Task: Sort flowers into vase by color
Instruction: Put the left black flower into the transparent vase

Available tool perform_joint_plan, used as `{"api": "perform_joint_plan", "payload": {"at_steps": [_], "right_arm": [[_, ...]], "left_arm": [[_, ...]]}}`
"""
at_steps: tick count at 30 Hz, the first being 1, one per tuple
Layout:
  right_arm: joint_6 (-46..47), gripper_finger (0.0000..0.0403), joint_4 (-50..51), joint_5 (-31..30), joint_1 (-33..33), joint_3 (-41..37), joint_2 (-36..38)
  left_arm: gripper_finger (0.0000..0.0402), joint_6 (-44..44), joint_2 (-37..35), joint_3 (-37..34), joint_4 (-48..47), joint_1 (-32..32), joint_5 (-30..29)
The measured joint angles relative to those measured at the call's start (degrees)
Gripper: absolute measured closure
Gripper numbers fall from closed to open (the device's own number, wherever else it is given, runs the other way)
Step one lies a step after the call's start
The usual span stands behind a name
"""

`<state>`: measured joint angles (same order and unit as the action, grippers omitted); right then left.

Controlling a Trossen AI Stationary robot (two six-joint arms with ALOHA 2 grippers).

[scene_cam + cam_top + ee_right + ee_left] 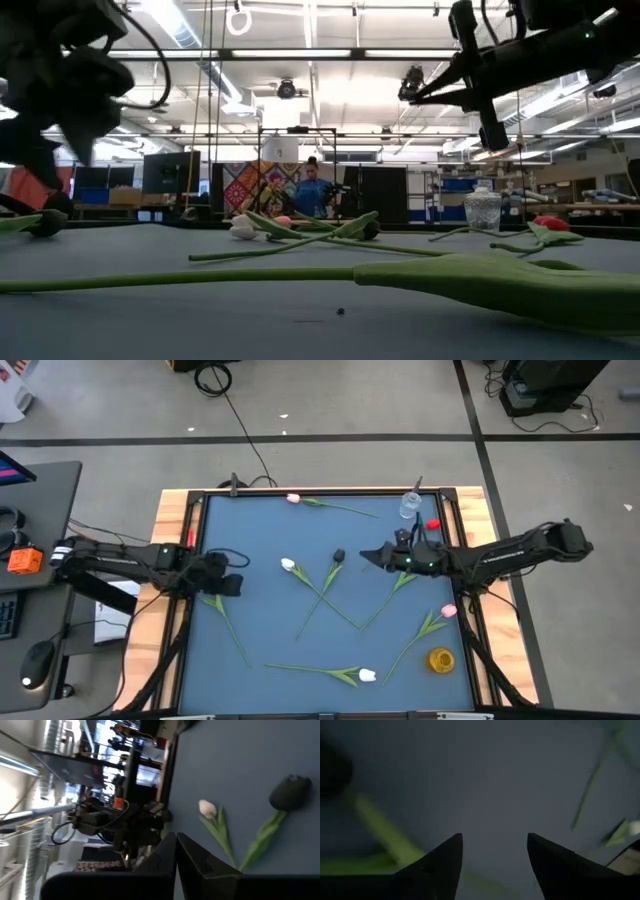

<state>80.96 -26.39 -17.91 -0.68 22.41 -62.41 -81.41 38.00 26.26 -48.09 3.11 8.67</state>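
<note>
A: Looking from above, where does the left end effector (pixel 222 586) sit?

B: At the tabletop's (pixel 260 530) left edge, just over a stem (pixel 228 622). The other tulips lie loose: white (pixel 288 565) and black (pixel 339 555) heads mid-table, a pink one (pixel 293 498) at the far edge, another pink (pixel 448 611) and a white (pixel 367 675) nearer. A clear vase (pixel 410 505) and a yellow one (pixel 441 659) stand on the right.

A: And the right end effector (pixel 366 554)?

B: Hovering near the black head, fingers pressed together, holding nothing.

A: The low view?

B: Stems flat, arms above.

A: Left wrist?

B: Fingers (pixel 440 865) spread, a green stem (pixel 385 835) beside them, not between. I'd centre on it before closing, gripping near the leaves so it won't swing
</note>
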Motion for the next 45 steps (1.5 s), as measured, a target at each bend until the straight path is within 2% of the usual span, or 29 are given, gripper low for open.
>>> {"api": "perform_joint_plan", "payload": {"at_steps": [3, 6, 13, 17, 21, 24, 28, 36, 40, 45], "right_arm": [[1.2, 0.0380, 0.0, 0.0, -0.4, 0.0, -1.6], [1.2, 0.0380, 0.2, 1.2, -0.5, 0.0, -2.5], [-1.9, 0.0380, 0.5, 3.0, -0.4, 0.0, -4.2], [-4.5, 0.0380, 1.2, 2.7, -0.4, 0.1, -4.5], [-5.1, 0.0376, 2.0, 2.7, -0.3, 0.1, -5.0], [-6.1, 0.0357, 3.2, 2.7, -0.3, 0.0, -5.0], [-7.3, 0.0310, 4.6, 2.1, 0.1, 0.0, -5.0], [-7.1, 0.0219, 5.3, 2.8, 1.7, 0.0, -5.0], [-7.0, 0.0201, 5.2, 3.7, 1.7, 0.0, -5.0], [-7.0, 0.0202, 5.2, 4.6, 1.7, 0.0, -5.0]], "left_arm": [[0.0198, -2.6, 0.0, 0.3, -1.3, 0.1, 6.6], [0.0214, -3.3, -0.1, 2.9, -3.8, 1.4, 8.6], [0.0240, -9.3, 2.5, 5.7, -8.7, 6.1, 7.4], [0.0246, -17.1, 7.0, 5.7, -7.7, 11.3, 2.2], [0.0247, -20.9, 11.4, 5.7, -7.7, 15.0, -0.8], [0.0247, -22.7, 14.1, 5.6, -8.0, 16.7, -2.3], [0.0246, -21.6, 15.7, 3.1, -4.4, 17.0, -1.6], [0.0246, -29.8, 16.0, -3.1, -1.6, 17.0, 0.0], [0.0246, -29.9, 16.0, -3.3, 2.2, 17.0, -1.2], [0.0246, -29.9, 16.0, -3.3, 5.1, 17.0, -4.1]]}}
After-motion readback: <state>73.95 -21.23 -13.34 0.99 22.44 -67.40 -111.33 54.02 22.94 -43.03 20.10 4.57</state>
